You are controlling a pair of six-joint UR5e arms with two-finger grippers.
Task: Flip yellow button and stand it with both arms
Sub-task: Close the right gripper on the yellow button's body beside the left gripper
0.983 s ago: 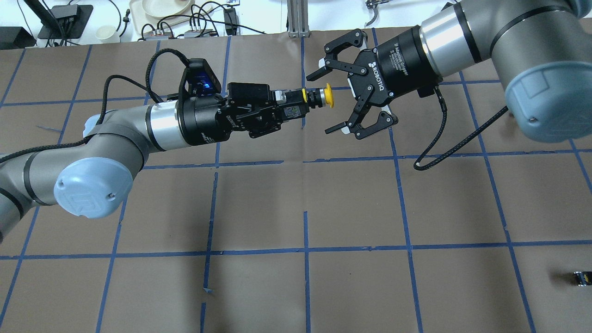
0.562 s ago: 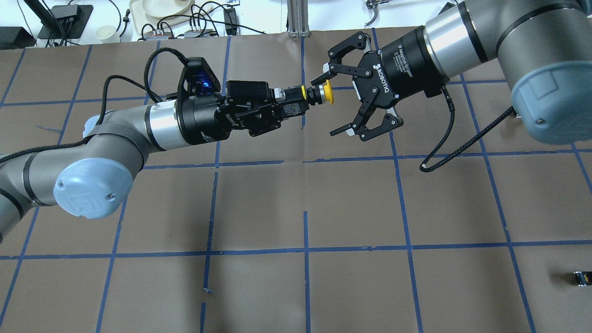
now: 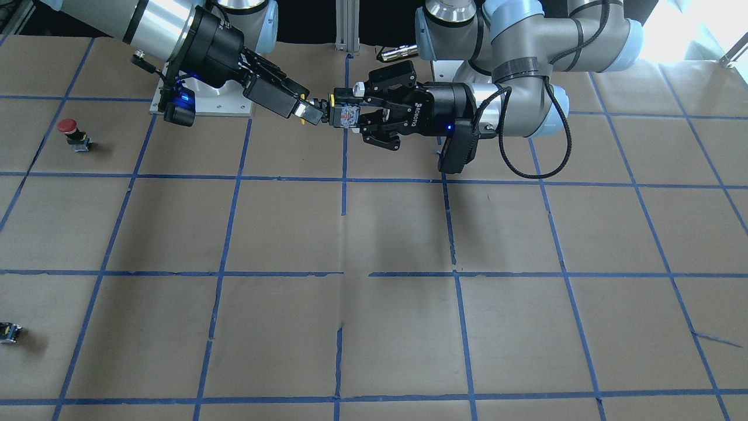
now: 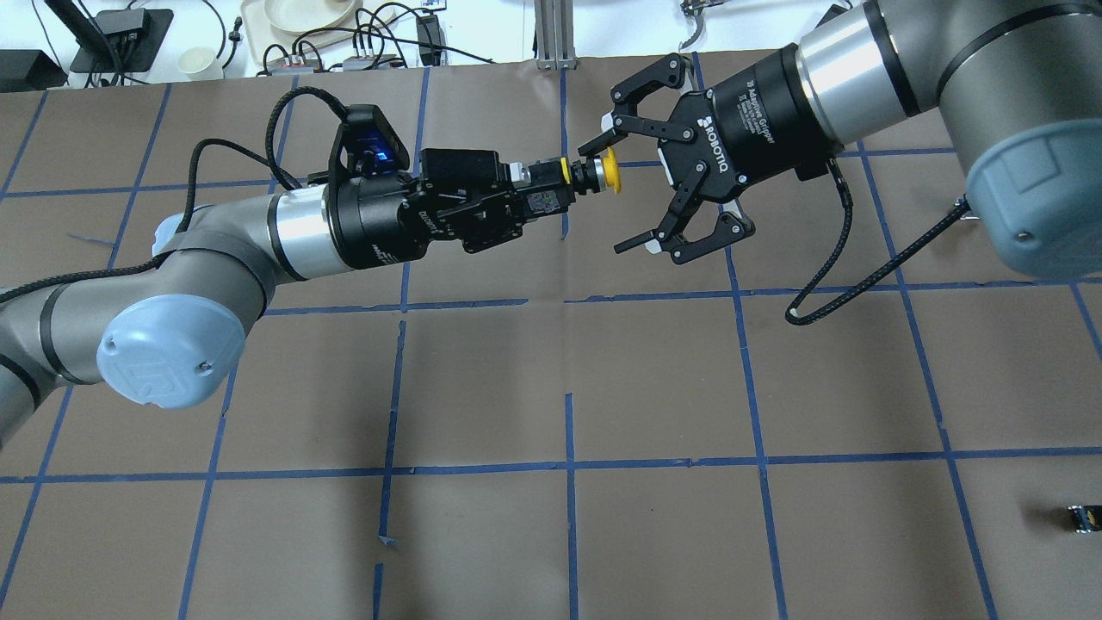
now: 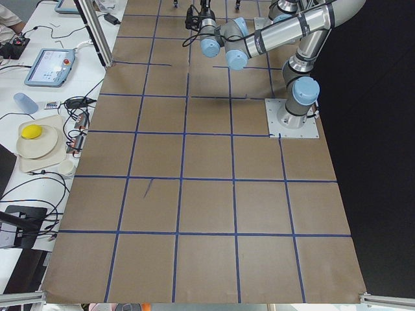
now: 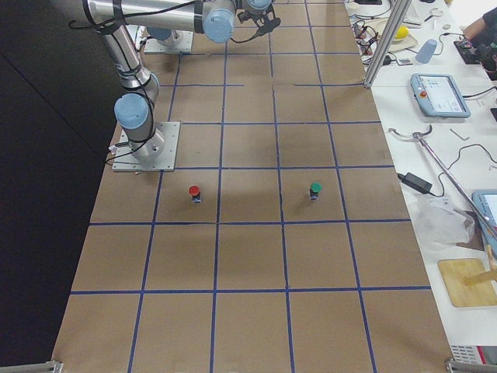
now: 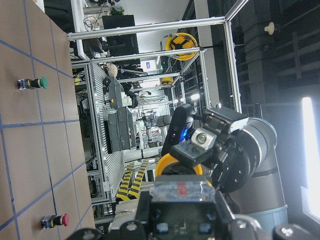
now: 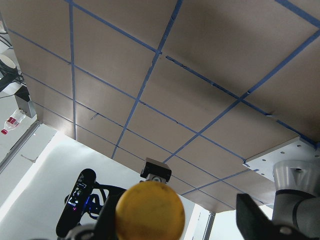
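The yellow button is held level above the table, its yellow cap pointing toward my right gripper. My left gripper is shut on the button's black-and-grey body. My right gripper is open, with its upper fingertip right by the cap and its lower fingertip well apart below it. In the right wrist view the cap fills the bottom middle. In the left wrist view the cap sits just beyond the body. In the front view my right gripper's finger covers most of the cap.
A red-capped button stands at the table's side by my right arm. A green-capped button stands farther out. The brown table is gridded with blue tape.
My right gripper has barely moved and is just starting to close, its fingers still flanking the yellow cap. My left gripper has kept its hold and barely moved.
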